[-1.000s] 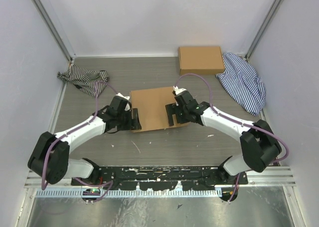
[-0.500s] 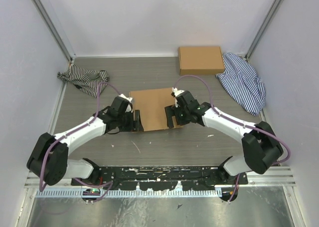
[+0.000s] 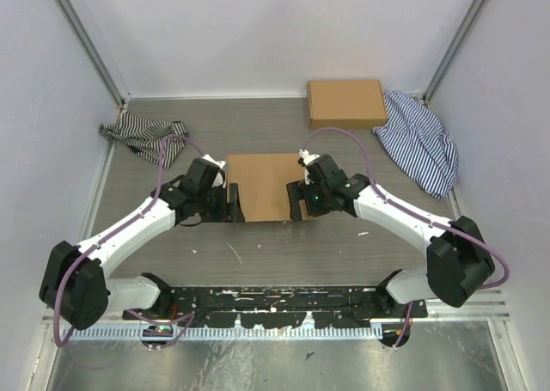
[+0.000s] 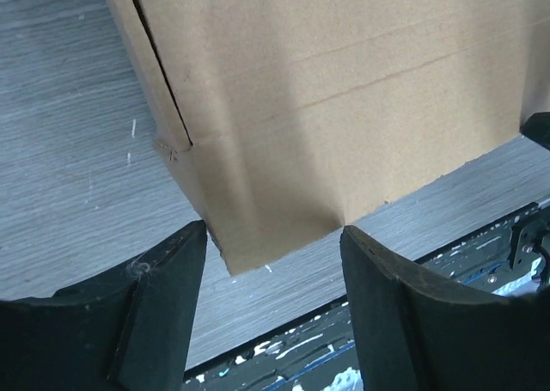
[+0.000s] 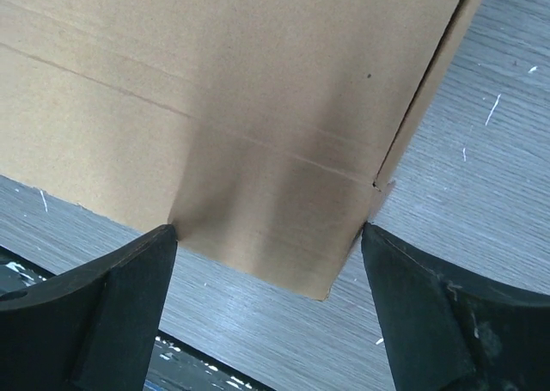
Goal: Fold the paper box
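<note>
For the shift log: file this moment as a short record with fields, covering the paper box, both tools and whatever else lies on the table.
paper box: brown, creased, mid-table between the arms
left tool: open, fingers either side of the box's near left corner
right tool: open, fingers either side of the near right corner
other box: plain rectangle, far right
striped cloths: one far left, one far right

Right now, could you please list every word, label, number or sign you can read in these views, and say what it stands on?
There is no readable text in any view.
The paper box is plain brown, with only creases and slits.
The other cardboard box is unprinted.
The dark striped cloth and the blue striped cloth show stripes only.
</note>
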You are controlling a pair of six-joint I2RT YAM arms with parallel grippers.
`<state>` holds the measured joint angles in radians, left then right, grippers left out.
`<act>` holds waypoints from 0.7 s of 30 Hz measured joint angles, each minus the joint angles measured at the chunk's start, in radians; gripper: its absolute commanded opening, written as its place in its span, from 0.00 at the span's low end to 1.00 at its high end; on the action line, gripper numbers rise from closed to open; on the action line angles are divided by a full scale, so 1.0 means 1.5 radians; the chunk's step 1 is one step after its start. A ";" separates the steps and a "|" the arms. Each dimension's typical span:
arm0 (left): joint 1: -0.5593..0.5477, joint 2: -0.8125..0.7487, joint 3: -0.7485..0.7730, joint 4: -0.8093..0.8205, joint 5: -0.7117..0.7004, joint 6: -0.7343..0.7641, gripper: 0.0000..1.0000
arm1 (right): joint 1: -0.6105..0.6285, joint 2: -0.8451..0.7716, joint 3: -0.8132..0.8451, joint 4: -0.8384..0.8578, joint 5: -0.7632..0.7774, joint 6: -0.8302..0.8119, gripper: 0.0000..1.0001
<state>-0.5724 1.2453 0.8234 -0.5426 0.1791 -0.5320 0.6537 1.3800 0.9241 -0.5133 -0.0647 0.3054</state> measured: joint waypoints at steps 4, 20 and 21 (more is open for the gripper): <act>-0.001 0.000 0.001 -0.024 -0.003 0.003 0.69 | 0.000 0.000 0.002 -0.010 -0.002 0.005 0.93; -0.004 -0.003 -0.008 -0.030 -0.086 0.010 0.77 | 0.001 -0.013 -0.005 -0.011 0.053 0.022 1.00; -0.004 -0.006 -0.011 -0.024 -0.097 0.011 0.77 | 0.001 -0.013 -0.007 -0.009 0.059 0.022 1.00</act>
<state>-0.5777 1.2362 0.8066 -0.5789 0.0330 -0.5159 0.6544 1.3609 0.9131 -0.5274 0.0238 0.3386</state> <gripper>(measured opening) 0.765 0.998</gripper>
